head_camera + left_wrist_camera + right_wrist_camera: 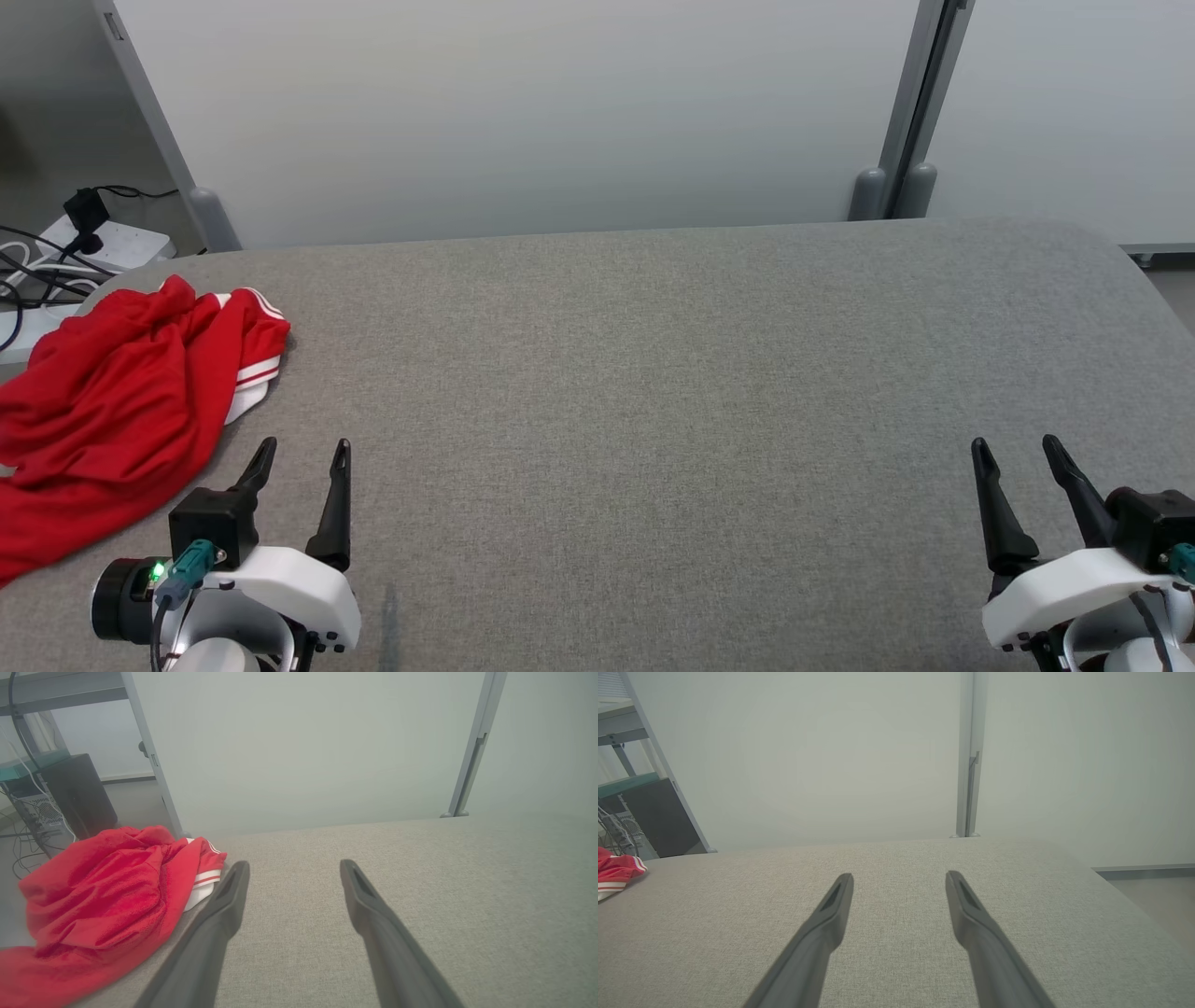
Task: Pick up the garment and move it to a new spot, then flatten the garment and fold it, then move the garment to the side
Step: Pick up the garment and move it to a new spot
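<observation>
From the head view, the red garment (121, 411) lay crumpled at the far left of the grey table (653, 373), part of it seeming to spill over the left edge; the left gripper (305, 446) stood just beside its near right border, jaws spread wide and holding nothing, while the right gripper (1015, 443) sat well apart at the other side, equally wide and empty; the pick-up looked not yet begun, and the left arm seemed the natural one for it. In the left wrist view the heap rose to the left of the fingers, its white-striped hem nearest them; a good grasp would probably swing left and come down on a raised fold rather than the thin hem, so that the cloth bunched between the pads and lifted whole. In the right wrist view a striped corner showed at the far left edge, with bare table ahead; that open middle seemed the sensible new spot.
</observation>
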You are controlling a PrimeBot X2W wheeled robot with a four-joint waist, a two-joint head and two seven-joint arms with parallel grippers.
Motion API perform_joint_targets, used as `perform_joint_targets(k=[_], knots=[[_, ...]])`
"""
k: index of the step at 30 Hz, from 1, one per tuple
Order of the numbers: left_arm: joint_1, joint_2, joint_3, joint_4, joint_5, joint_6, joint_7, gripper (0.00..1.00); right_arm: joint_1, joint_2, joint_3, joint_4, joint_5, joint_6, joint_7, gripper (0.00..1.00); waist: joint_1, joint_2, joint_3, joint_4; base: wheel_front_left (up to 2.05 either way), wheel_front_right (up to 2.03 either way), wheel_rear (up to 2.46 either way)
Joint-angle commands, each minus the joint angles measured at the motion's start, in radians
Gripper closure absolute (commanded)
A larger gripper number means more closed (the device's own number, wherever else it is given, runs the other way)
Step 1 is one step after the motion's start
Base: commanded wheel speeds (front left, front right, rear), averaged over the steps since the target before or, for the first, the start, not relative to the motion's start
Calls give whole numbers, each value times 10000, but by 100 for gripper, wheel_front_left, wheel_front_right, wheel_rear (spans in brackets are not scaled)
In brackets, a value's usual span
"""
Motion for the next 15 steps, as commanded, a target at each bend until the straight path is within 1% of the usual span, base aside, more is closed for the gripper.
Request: perform_joint_targets(k=[1,10,15], knots=[[-576,276,333,-262,-63,99,-22,0,-363,-157,152,-188,68,46,-165,0,0,0,-2,12,0,0,0],[-594,283,237,-261,-130,105,3,0,-385,-204,112,-185,53,46,-170,0,0,0,-5,158,0,0,0],[-660,285,160,-255,-139,99,0,0,-370,-204,53,-194,45,46,-183,0,0,0,4,410,0,0,0]])
